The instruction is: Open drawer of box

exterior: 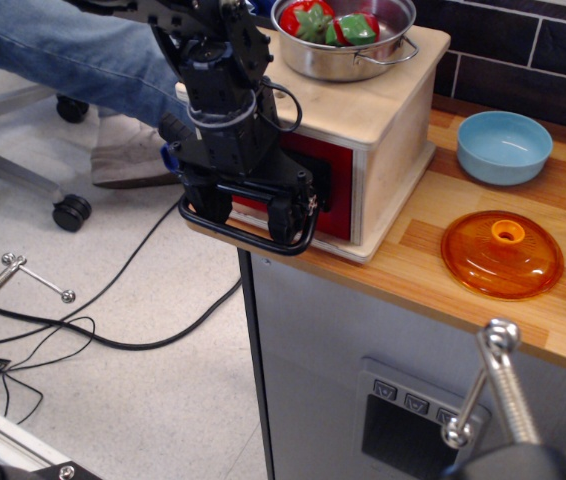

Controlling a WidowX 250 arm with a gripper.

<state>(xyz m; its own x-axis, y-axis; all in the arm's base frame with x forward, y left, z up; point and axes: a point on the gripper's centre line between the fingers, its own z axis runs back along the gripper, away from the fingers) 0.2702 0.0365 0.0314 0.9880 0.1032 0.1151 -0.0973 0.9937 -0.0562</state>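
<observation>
Plywood box sits at the left end of your wooden surface, its red-fronted drawer facing out over the edge. Your hand hangs right in front of that face, fingers wide open at the large black loop handle. You can see only a thin slice of red beside the hand, so how far the drawer stands out cannot be told. On the box top rests a steel pot holding red and green peppers. Further right you have a blue bowl and an orange lid. No writing or label is readable anywhere.
</observation>
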